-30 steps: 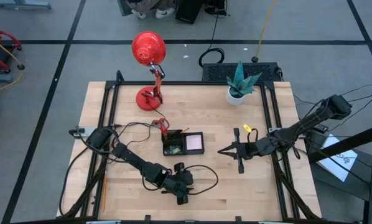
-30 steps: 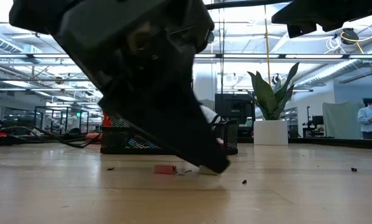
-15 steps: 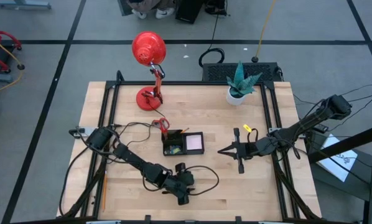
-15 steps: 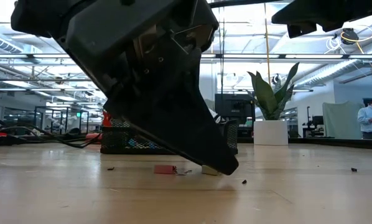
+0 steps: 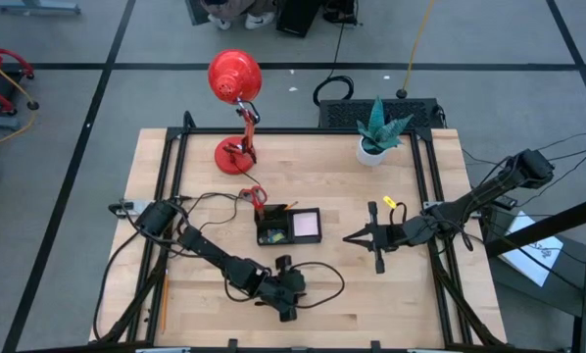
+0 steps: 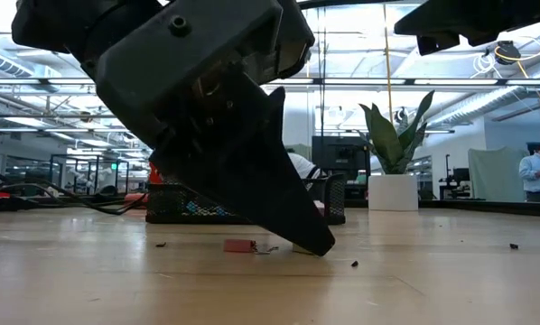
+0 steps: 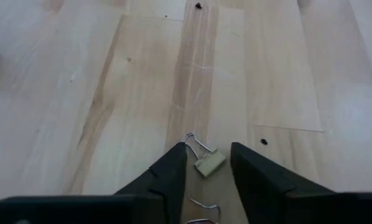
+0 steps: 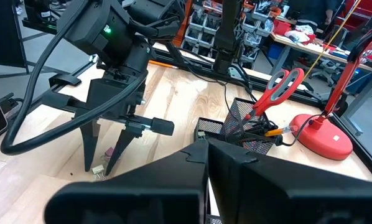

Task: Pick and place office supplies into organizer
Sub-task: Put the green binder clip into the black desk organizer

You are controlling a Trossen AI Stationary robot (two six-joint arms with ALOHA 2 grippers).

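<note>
The left hand (image 7: 209,167) stands fingertips-down on the desk (image 5: 352,294) near its front edge, released, fingers astride a pale binder clip (image 7: 208,163). The right hand (image 5: 355,236), clenched, waits right of the black mesh organizer (image 5: 288,226).

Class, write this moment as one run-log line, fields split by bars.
left claw: open, straddling binder clip on table | right claw: shut, idle beside organizer | clip not yet lifted

Red-handled scissors (image 8: 274,89) in black mesh organizer (image 8: 248,134); red lamp (image 5: 234,78).
</note>
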